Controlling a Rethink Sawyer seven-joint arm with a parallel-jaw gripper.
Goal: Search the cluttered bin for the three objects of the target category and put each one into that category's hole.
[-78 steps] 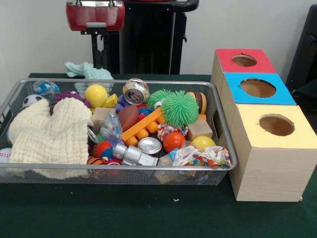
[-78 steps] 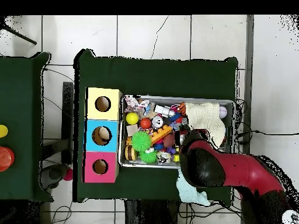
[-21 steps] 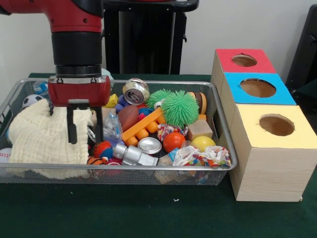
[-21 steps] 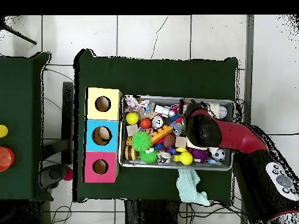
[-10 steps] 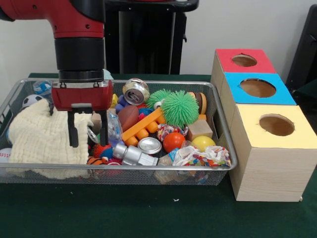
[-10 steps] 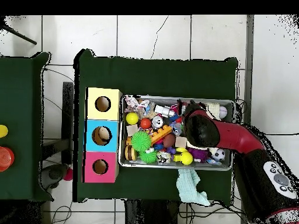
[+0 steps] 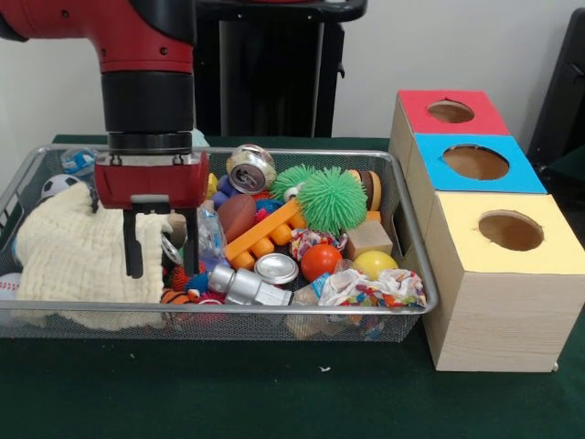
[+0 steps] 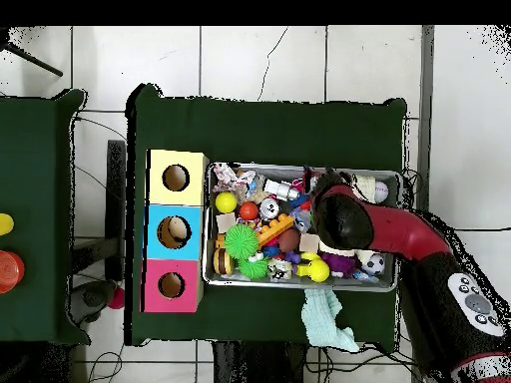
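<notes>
The wire mesh bin (image 7: 274,311) stands on the green table and is full of toys; it also shows in the overhead view (image 8: 299,168). My gripper (image 7: 162,273) is open. It hangs inside the bin at the right edge of a cream knitted cloth (image 7: 73,256), fingers (image 7: 132,245) pointing down. A small orange and black striped thing (image 7: 174,296) lies by the front wall just below it. A yellow toy (image 8: 317,269) lies at the bin's robot side; I cannot tell what kind. The red-surrounded hole (image 7: 451,111) tops the far end of the wooden box (image 7: 494,320). In the overhead view the arm (image 8: 344,219) hides the gripper.
The blue hole (image 7: 475,162) and the yellow hole (image 7: 510,230) sit nearer on the same box. A green spiky ball (image 7: 332,199), a can (image 7: 250,168), an orange ball (image 7: 320,262) and a smooth yellow ball (image 7: 375,265) fill the bin's right half. A mint cloth (image 8: 324,319) lies outside the bin.
Since 3.9 s ago the arm has come from behind the bin down into it, beside the cream cloth. In the last half second it shifted only slightly.
</notes>
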